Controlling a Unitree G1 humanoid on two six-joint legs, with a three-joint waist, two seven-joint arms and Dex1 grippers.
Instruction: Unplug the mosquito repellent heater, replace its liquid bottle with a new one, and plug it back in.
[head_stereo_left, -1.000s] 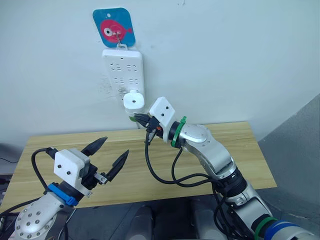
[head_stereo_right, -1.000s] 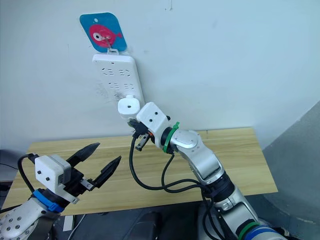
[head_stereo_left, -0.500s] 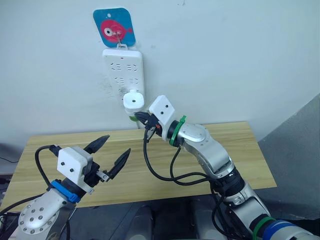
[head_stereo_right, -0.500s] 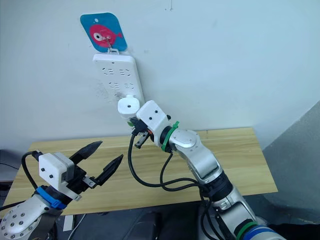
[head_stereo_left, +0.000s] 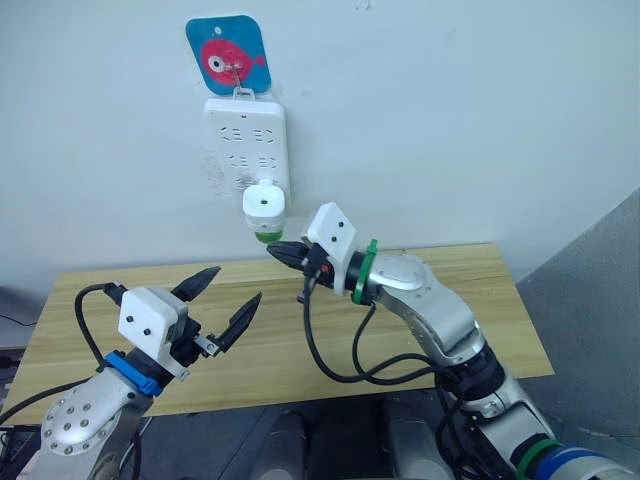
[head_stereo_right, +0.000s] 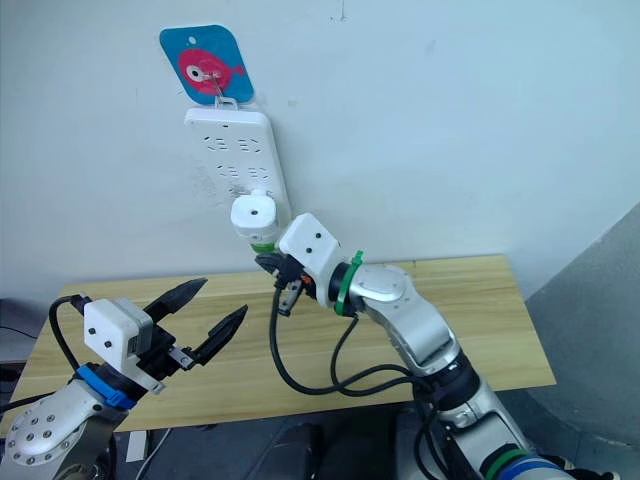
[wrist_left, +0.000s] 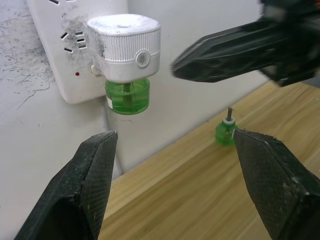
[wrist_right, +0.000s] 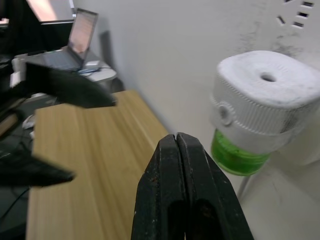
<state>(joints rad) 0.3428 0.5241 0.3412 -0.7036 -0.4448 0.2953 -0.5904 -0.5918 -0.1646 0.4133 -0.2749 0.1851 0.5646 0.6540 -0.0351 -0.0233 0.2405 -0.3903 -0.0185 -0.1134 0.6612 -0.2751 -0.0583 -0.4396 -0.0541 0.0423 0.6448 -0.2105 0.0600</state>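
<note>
The mosquito repellent heater (head_stereo_left: 264, 208), plugged into the wall-hung power strip (head_stereo_left: 247, 150), sits just up-left of the clenched, empty right gripper (head_stereo_left: 281, 251), far nearer than the splayed left gripper (head_stereo_left: 227, 303).

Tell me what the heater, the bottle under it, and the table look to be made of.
Heater: likely matte white plastic, with moulded ribbed sides. Bottle: translucent green, probably plastic, though glass is possible. Table: light wood or wood-look laminate, visible grain lines.
</note>
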